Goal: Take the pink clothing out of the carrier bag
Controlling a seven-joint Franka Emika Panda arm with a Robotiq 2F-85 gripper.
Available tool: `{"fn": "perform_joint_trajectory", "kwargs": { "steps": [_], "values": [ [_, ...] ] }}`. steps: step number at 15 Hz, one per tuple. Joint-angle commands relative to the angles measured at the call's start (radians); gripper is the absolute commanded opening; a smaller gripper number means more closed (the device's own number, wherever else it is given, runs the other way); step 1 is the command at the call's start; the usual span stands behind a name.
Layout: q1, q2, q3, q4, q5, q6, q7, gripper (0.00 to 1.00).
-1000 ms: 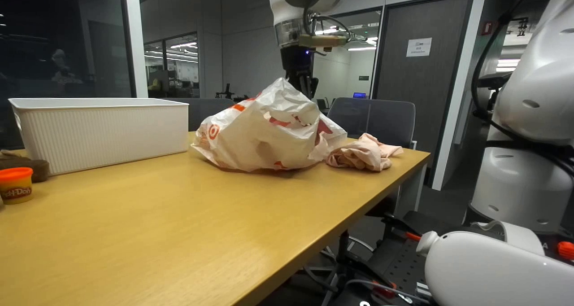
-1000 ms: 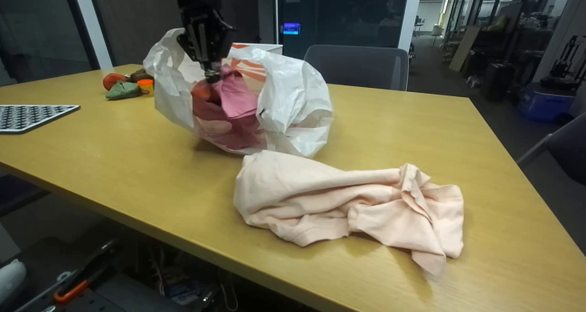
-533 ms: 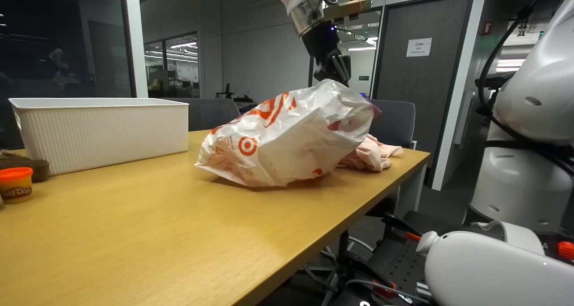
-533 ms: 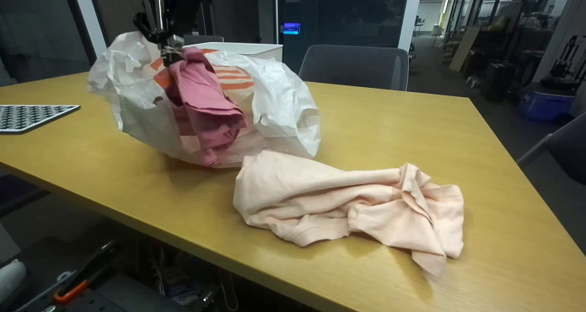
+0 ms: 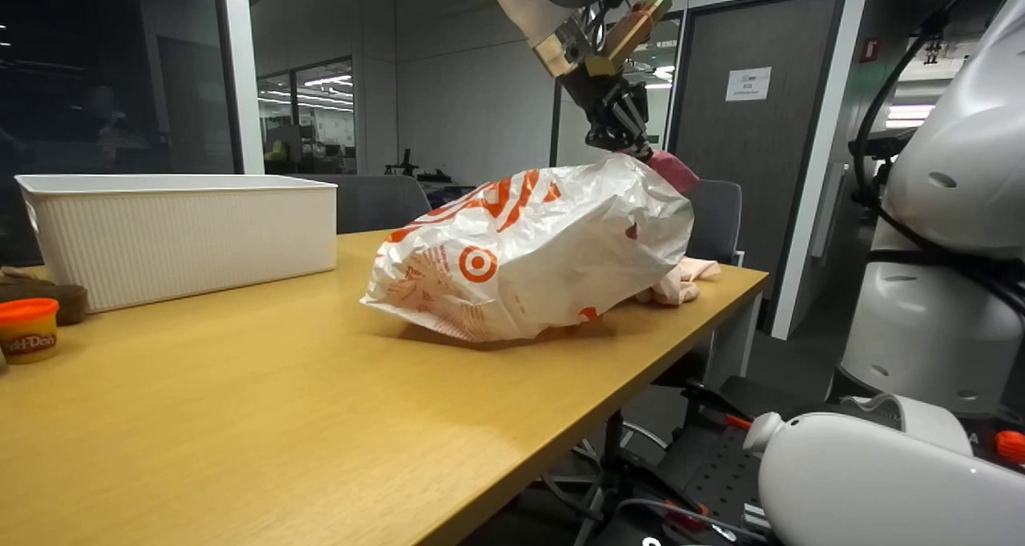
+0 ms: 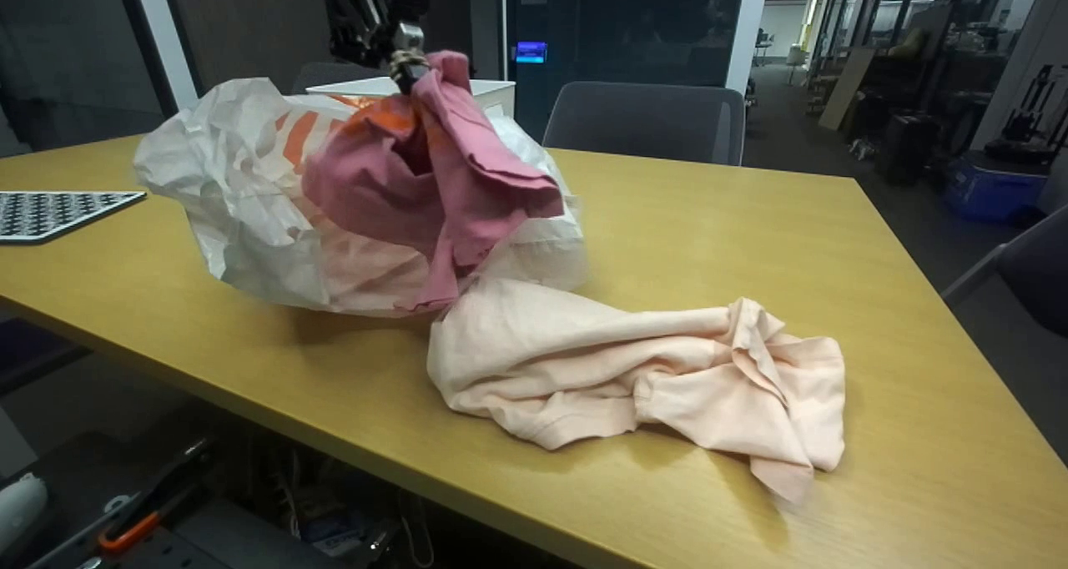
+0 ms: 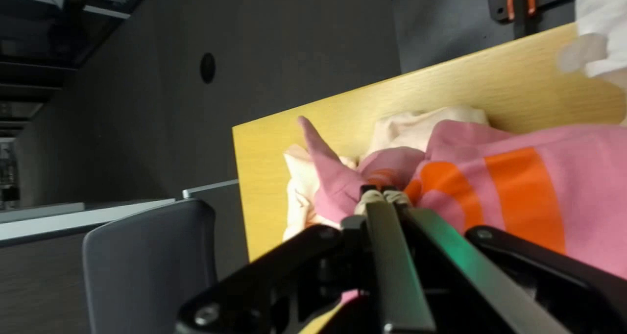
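Between jaws, clamped tight: pink clothing [image 6: 480,164], draping down. Below jaws: bag [image 5: 552,250]; lower, pale cloth [image 6: 567,344] on desk [image 6: 751,244].

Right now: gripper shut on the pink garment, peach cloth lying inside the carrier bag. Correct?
One slip: the peach cloth lies on the table, outside the carrier bag, as an exterior view shows. The gripper is indeed shut on the pink garment.

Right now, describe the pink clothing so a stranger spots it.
On the yellow table is a white carrier bag. At its mouth, the gripper holds the pink clothing. It is deeper pink and printed in orange, unlike the pale peach cloth nearby.
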Motion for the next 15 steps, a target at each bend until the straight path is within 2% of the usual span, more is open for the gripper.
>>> {"fn": "perform_joint_trajectory", "kwargs": {
  "steps": [1,6,10,14,15],
  "values": [
    [-0.021,0.002,0.012,0.002,-0.152,-0.003,0.104,0.01],
    [-0.039,0.066,-0.022,-0.023,-0.393,0.03,0.281,0.01],
    [-0.065,0.156,-0.081,-0.045,-0.587,0.045,0.477,0.01],
    [-0.083,0.259,-0.138,-0.027,-0.688,-0.005,0.693,0.01],
    [-0.084,0.275,-0.148,-0.02,-0.689,-0.02,0.743,0.27]
  ]
}}
